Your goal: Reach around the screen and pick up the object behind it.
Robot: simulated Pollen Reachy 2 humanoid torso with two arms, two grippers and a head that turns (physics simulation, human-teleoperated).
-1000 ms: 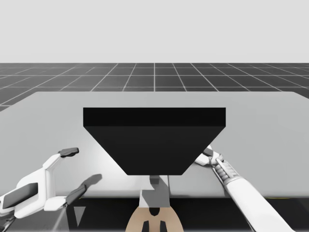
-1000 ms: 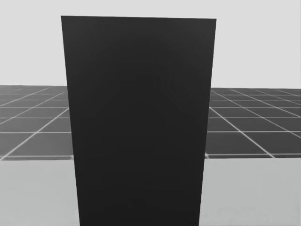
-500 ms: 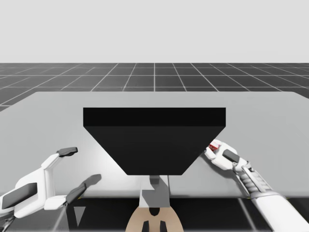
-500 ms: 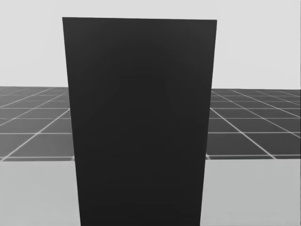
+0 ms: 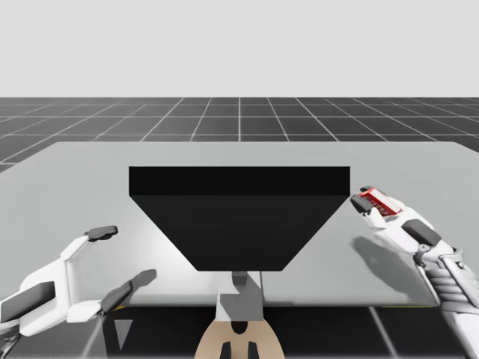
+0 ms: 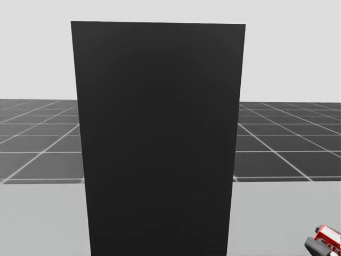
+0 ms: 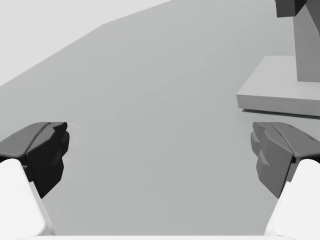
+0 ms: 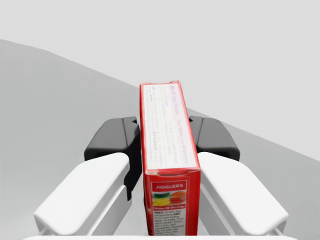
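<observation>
Box (image 5: 376,200), red, clamped in right claw (image 8: 164,137) near black screen (image 5: 239,217); left claw (image 7: 160,147) agape

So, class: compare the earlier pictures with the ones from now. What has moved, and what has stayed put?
My right arm has drawn out from behind the screen and swung to the right. The right gripper, shut on the red box, now holds it clear of the screen's right edge, above the table. The screen and my open left gripper stayed put.

One black screen (image 5: 239,217), one red box (image 5: 375,201), one grey table (image 5: 75,187)
</observation>
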